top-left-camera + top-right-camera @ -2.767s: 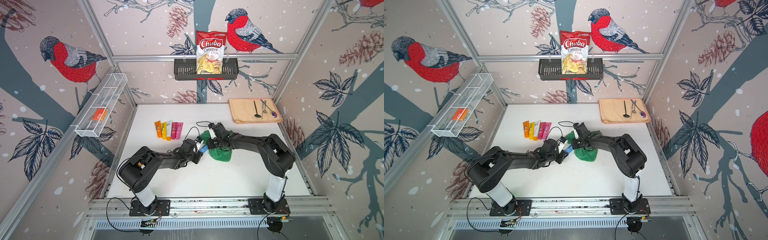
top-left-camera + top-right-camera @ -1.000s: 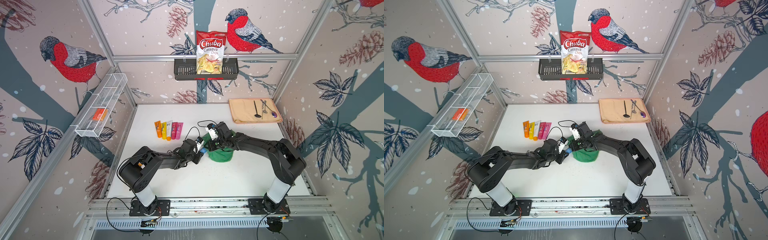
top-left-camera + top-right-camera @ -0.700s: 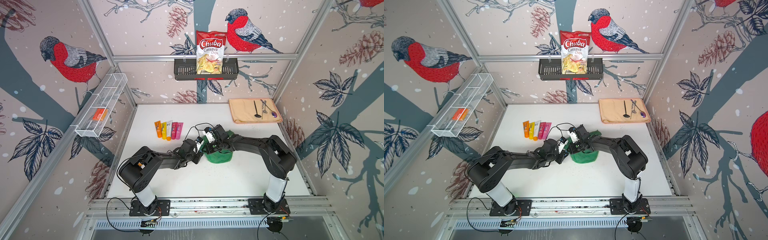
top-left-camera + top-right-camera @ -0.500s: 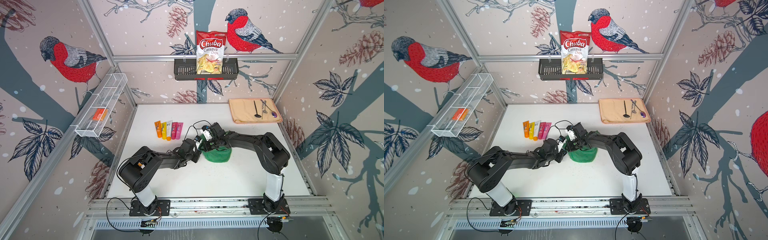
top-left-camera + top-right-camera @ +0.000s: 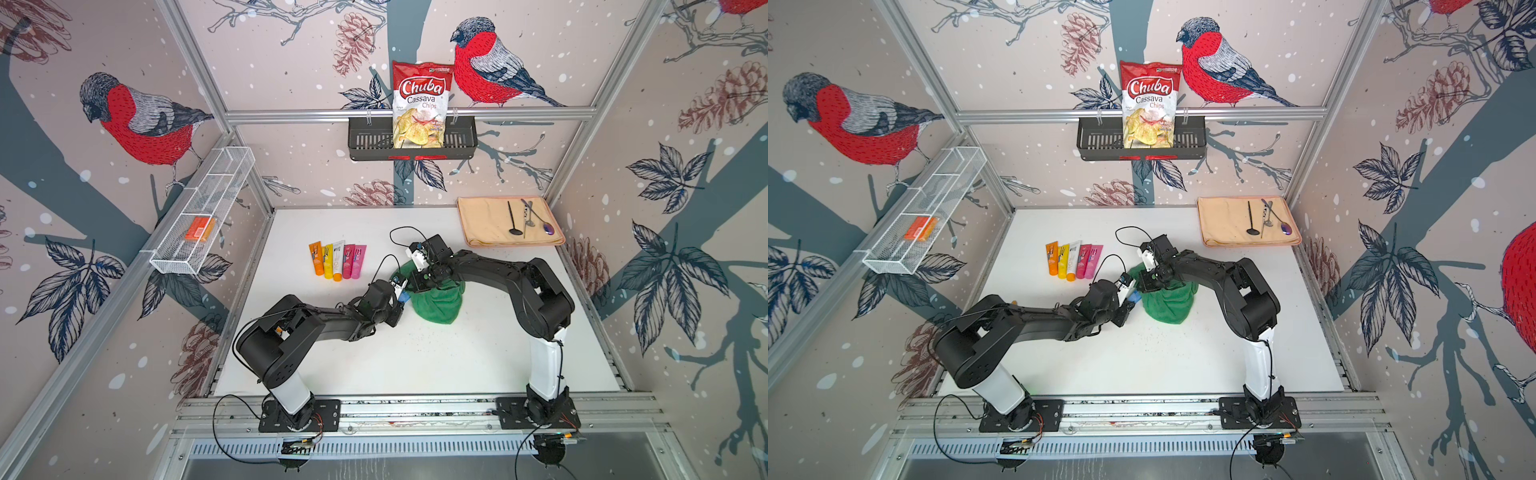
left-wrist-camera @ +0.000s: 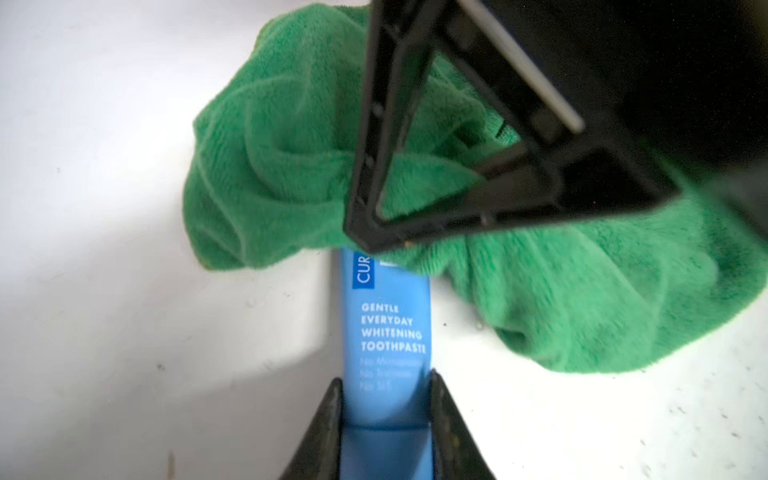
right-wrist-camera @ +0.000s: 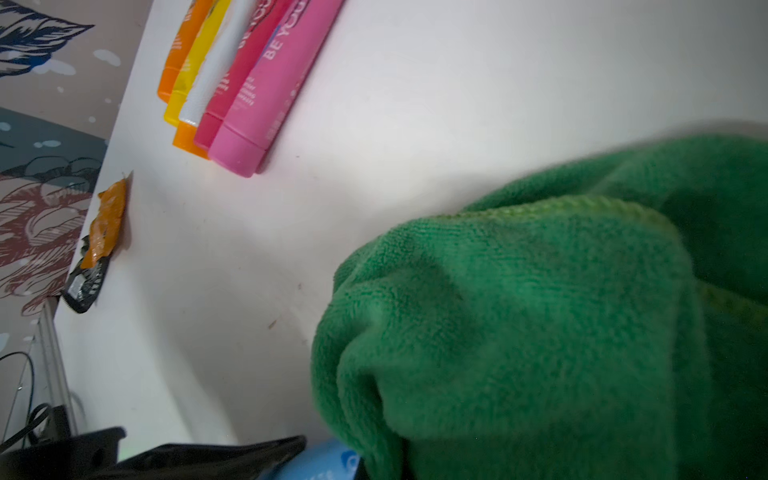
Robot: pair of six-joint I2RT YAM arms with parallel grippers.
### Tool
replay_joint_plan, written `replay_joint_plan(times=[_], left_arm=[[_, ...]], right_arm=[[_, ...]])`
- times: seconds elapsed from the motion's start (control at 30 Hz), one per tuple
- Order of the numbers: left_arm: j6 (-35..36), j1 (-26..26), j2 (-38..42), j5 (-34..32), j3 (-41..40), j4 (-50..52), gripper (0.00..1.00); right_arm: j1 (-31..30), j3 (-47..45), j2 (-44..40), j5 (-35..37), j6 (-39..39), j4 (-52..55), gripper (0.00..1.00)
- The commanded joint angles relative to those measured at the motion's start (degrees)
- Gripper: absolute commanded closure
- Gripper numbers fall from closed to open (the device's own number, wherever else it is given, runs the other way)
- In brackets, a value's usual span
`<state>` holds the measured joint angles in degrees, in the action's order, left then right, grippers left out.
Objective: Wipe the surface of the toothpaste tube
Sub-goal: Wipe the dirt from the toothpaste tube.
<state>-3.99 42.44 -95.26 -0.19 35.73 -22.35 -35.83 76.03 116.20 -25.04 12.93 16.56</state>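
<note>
- My left end effector (image 6: pixel 385 386) was closed narrowly on one end of the blue toothpaste tube (image 6: pixel 386 328). The tube sat low over the middle of the white counter (image 5: pixel 457 365). I could not tell whether it rested there.
- Just beyond, my right end effector (image 5: pixel 415 284) was clamped tight on the bunched green cloth (image 6: pixel 282 166), which covered the tube's far end.
- I judged the wipe mid-course. The far end was under the cloth and the printed stretch beside my left grip lay bare. The part inside that grip and the underside looked left to do.
- Farther back, a row of coloured tubes (image 5: pixel 337 259) lay well apart from the work.
- At the back, on the right arm's side, a beige mat (image 5: pixel 478 224) carried utensils.
</note>
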Motion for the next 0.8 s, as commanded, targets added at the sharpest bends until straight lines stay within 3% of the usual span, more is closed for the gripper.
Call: replay_joint_plan(times=[0.0, 0.23, 0.47, 0.6, 0.77], left_arm=[[3.98, 2.39, -0.58, 1.1, 1.04, -1.18, 0.92], [4.9, 4.22, -1.83, -2.98, 0.0, -4.06, 0.93], [5.78, 5.76, -1.76, -6.41, -1.0, -6.79, 0.93], [6.26, 6.76, -1.86, -8.15, -1.18, -7.64, 0.93], [6.01, 6.87, -1.83, -8.35, -1.69, -8.45, 0.93]], right_arm=[[2.09, -1.38, -0.93, 14.78, -1.68, 3.14, 1.0], [5.54, -5.53, -8.44, 14.3, -1.53, 1.22, 1.0], [6.24, -11.27, -16.56, 0.87, 0.23, -6.93, 1.0], [4.1, -12.2, -17.44, -4.48, 1.42, -10.14, 1.0], [0.64, -11.45, -13.75, -5.53, 2.44, -11.99, 1.0]])
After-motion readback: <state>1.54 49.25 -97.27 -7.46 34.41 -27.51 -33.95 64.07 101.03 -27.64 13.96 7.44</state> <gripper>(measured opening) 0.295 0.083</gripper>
